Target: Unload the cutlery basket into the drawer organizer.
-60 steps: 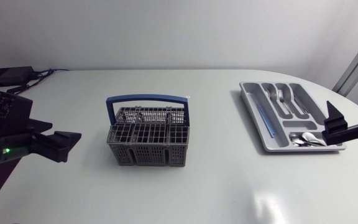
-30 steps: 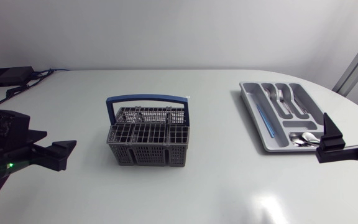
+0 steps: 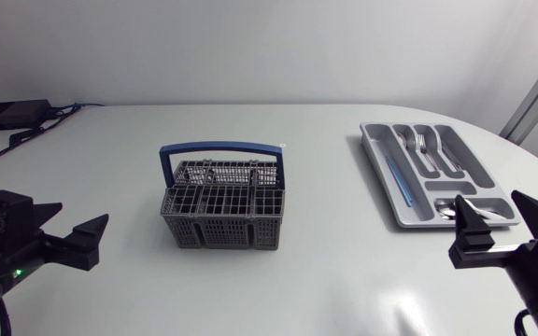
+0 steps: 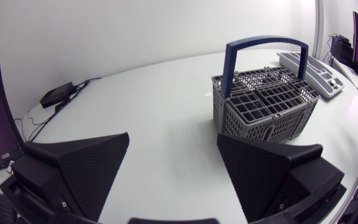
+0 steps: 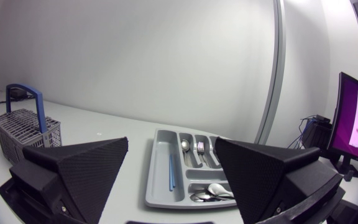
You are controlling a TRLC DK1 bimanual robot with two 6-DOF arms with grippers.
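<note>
The desk [image 3: 325,280] is a pale, glossy white surface with a rounded edge, and a soft glare lies on it near the right arm. A black box [image 3: 12,114] with cables sits at its far corner, well beyond the left end effector [image 4: 173,140]. That end effector is released, its two wedge fingers spread wide. The grey cutlery basket [image 3: 220,217] stands upright ahead of it, toward its right finger, with its blue handle [image 3: 222,147] arched over the top.

The right end effector [image 5: 171,143] is also released, fingers apart. The grey drawer organizer [image 3: 376,168] lies just ahead of it, framed between the fingers. The organizer holds forks [image 3: 421,142], spoons [image 3: 460,207] in the nearest compartment and a slim blue utensil [image 3: 396,177] along one side.

A small pale mark [image 3: 285,146] on the desk beyond the basket is too small to read.

Only the head view shows both arms. The left wrist view catches the organizer behind the basket, and the right wrist view shows the basket far off beside its left finger.
</note>
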